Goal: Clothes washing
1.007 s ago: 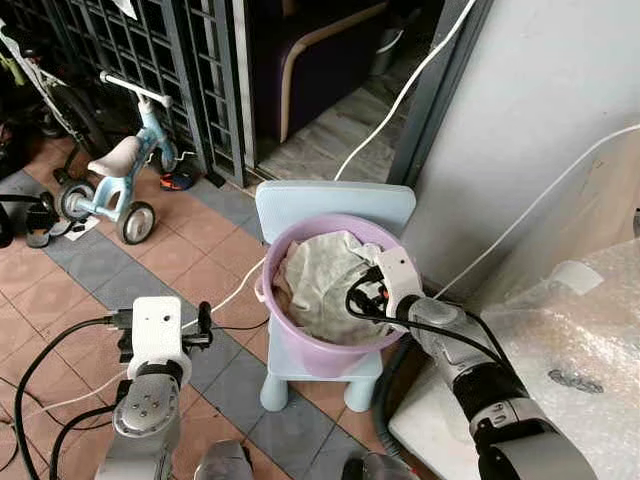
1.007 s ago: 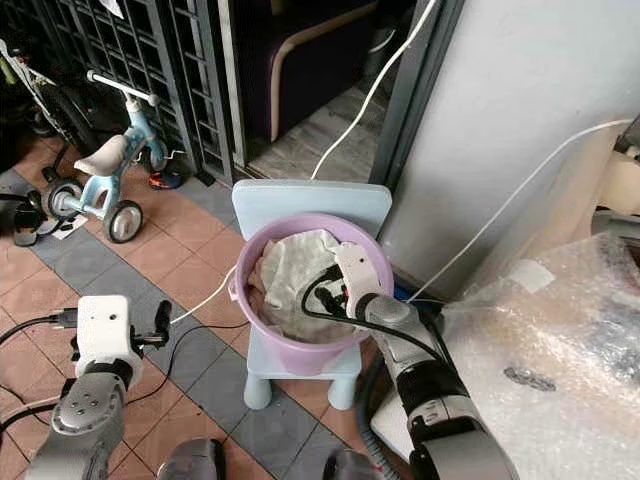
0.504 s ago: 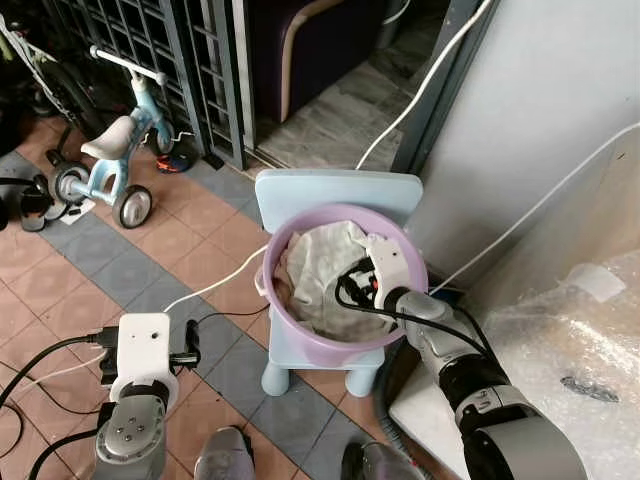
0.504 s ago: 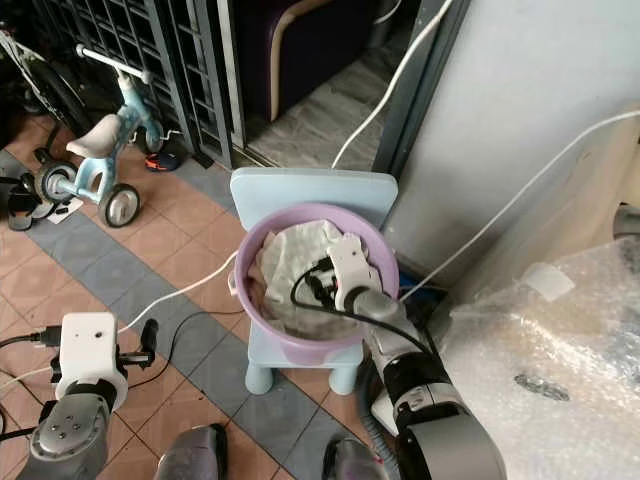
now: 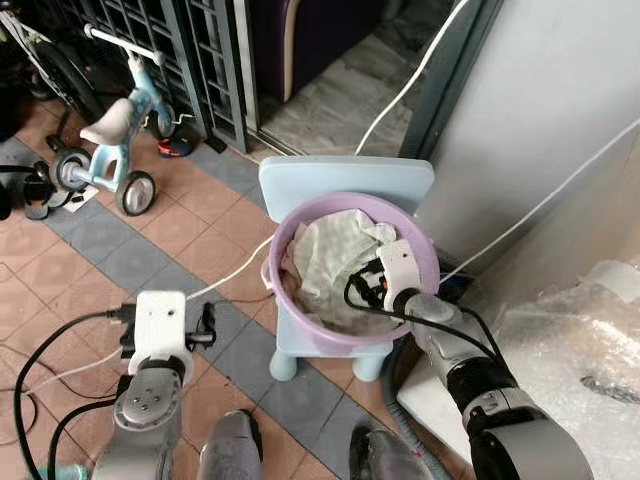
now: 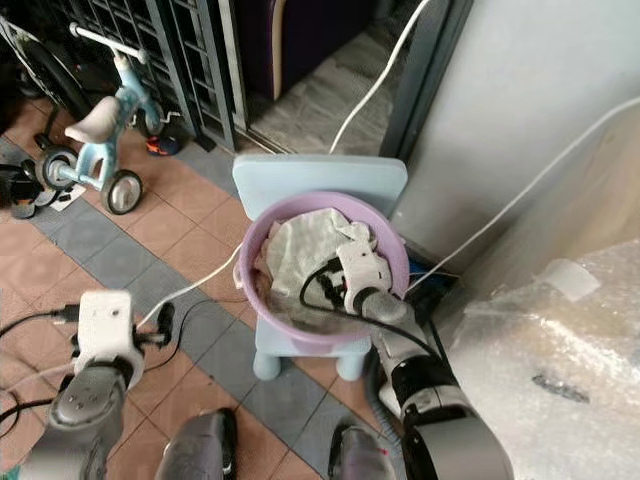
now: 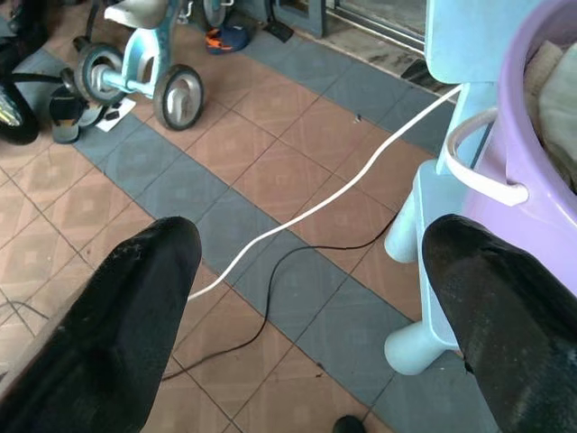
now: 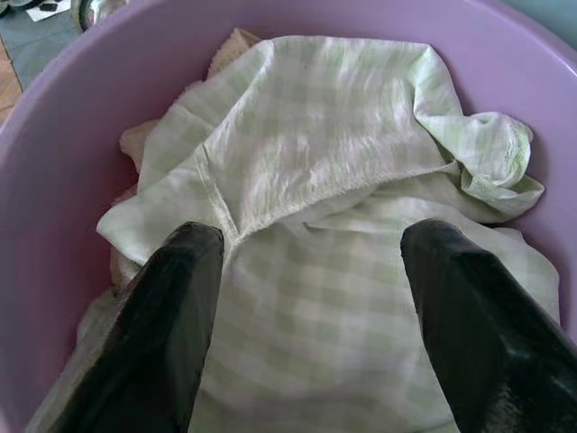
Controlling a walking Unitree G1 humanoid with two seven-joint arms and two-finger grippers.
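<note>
A purple basin (image 5: 318,336) stands on a small light-blue chair (image 5: 345,182). A pale green checked cloth (image 8: 315,153) lies crumpled inside it, over some other whitish laundry. My right gripper (image 8: 311,239) reaches down into the basin from its right side and stands open just above the cloth, with nothing between its fingers (image 8: 176,298). My left gripper (image 7: 311,239) is open and holds nothing. It hangs over the tiled floor to the left of the chair, near the basin's white handle (image 7: 482,171).
A white cable (image 5: 230,285) and a black cable (image 7: 270,298) run across the floor beside the chair. A blue tricycle (image 5: 110,150) stands at the left before a dark metal gate (image 5: 190,60). A surface wrapped in bubble film (image 5: 570,340) lies at the right.
The head camera has shifted a little, so the whole scene moved in view. My right gripper stays open inside the basin over the cloth. My left gripper stays out beside the chair.
</note>
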